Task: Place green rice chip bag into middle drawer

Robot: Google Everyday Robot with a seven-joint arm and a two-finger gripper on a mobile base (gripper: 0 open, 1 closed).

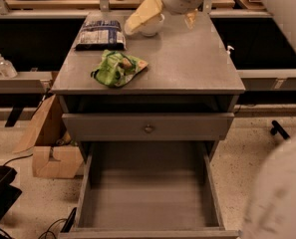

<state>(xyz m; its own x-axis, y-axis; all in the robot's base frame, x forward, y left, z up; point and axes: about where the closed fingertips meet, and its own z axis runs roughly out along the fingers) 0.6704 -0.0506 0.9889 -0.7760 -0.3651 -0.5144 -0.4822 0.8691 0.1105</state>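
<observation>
The green rice chip bag (118, 67) lies crumpled on the grey cabinet top (187, 63), at its front left. The middle drawer (147, 198) is pulled out wide below, and its grey floor is bare. My gripper (167, 16) hangs over the back of the cabinet top, behind the bag and a little to its right, well above it. Its tan fingers (145, 13) stand apart with nothing between them. The left finger is in front of a white bowl (151, 28).
A dark blue-and-white bag (100, 34) lies at the back left of the top. A shut drawer front with a round knob (148, 128) sits above the open drawer. A cardboard box (53, 151) stands on the floor at left. A white robot part (279, 193) fills the lower right.
</observation>
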